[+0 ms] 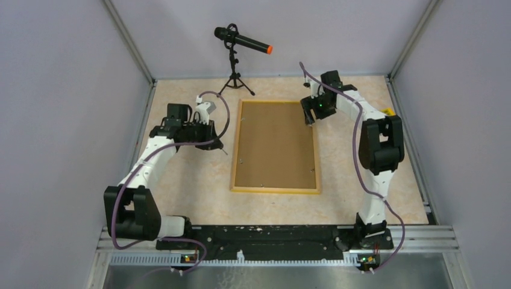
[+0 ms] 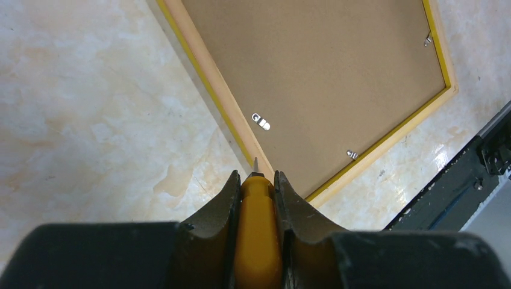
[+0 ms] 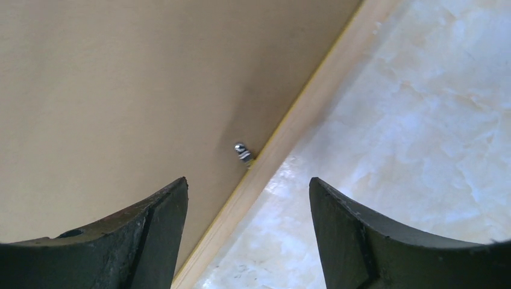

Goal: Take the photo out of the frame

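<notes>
The frame [image 1: 276, 147] lies face down in the middle of the table, its brown back board [image 2: 325, 78] up, with a pale wood edge and a thin yellow border. The photo is hidden under that board. My left gripper [image 2: 256, 174] is shut on a yellow-handled tool [image 2: 257, 229] whose metal tip points at the frame's left edge; in the top view it hovers left of the frame [image 1: 215, 139]. My right gripper [image 3: 247, 183] stands open over the frame's right edge, near the far corner [image 1: 311, 114], just short of a small metal clip [image 3: 243, 153].
More clips [image 2: 261, 121] [image 2: 352, 155] sit along the board's edges. A microphone on a tripod [image 1: 241, 42] stands behind the frame. A small yellow block [image 1: 391, 112] shows behind the right arm. A black rail [image 1: 271, 238] runs along the near edge; walls enclose the table.
</notes>
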{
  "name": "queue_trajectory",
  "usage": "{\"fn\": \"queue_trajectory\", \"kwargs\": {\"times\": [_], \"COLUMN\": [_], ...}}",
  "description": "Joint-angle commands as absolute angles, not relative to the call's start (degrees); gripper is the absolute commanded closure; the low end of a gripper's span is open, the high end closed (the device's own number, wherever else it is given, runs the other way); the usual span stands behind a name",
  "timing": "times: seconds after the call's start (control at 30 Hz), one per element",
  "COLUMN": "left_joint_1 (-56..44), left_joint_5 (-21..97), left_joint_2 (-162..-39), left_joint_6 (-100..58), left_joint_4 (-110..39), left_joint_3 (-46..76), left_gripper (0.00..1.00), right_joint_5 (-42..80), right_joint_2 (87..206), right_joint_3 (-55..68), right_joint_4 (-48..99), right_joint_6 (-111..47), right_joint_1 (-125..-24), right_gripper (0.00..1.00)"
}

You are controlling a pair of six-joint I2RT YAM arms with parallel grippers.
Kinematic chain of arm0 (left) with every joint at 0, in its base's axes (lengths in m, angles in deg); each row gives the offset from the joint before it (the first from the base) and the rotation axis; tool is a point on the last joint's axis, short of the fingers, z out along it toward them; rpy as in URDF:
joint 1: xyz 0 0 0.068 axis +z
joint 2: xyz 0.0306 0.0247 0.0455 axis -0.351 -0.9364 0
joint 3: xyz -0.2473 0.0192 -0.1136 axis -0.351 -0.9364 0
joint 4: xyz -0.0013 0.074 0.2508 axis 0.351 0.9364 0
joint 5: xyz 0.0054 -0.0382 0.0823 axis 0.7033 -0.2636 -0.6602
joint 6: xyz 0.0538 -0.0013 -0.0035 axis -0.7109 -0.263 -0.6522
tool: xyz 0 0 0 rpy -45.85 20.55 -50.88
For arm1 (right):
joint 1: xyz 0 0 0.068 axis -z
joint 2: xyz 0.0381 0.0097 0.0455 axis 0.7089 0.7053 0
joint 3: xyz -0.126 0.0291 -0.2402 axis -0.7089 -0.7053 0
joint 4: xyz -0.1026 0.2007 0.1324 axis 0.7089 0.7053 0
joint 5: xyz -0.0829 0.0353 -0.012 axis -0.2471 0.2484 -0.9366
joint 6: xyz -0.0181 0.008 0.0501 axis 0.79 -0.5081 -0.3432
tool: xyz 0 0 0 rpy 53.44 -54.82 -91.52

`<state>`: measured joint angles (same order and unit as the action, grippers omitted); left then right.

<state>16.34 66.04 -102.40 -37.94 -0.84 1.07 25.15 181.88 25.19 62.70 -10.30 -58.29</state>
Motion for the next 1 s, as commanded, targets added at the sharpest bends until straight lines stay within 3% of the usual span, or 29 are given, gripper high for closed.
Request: {"fn": "queue_trajectory", "kwargs": {"times": [0.0,0.3,0.63,0.97], "left_joint_1": [16.59,16.59,16.52,14.62], "left_joint_5": [65.34,63.98,64.34,60.63], "left_joint_2": [-102.33,-103.78,-104.59,-104.60], "left_joint_6": [-39.94,-39.93,-43.27,-48.37], "left_joint_4": [-2.74,-4.67,-4.99,-4.84], "left_joint_3": [4.12,5.89,7.90,8.80], "left_gripper": [1.00,1.00,1.00,1.00], "right_joint_5": [20.39,26.60,26.08,23.85], "right_joint_2": [184.97,180.23,176.99,174.84], "right_joint_3": [28.81,15.64,5.12,2.00], "right_joint_4": [61.09,59.82,57.77,56.25], "right_joint_6": [-16.83,-19.53,-17.16,-11.47], "right_joint_1": [-57.48,-57.19,-59.32,-66.06], "right_gripper": [0.28,0.31,0.64,0.80]}}
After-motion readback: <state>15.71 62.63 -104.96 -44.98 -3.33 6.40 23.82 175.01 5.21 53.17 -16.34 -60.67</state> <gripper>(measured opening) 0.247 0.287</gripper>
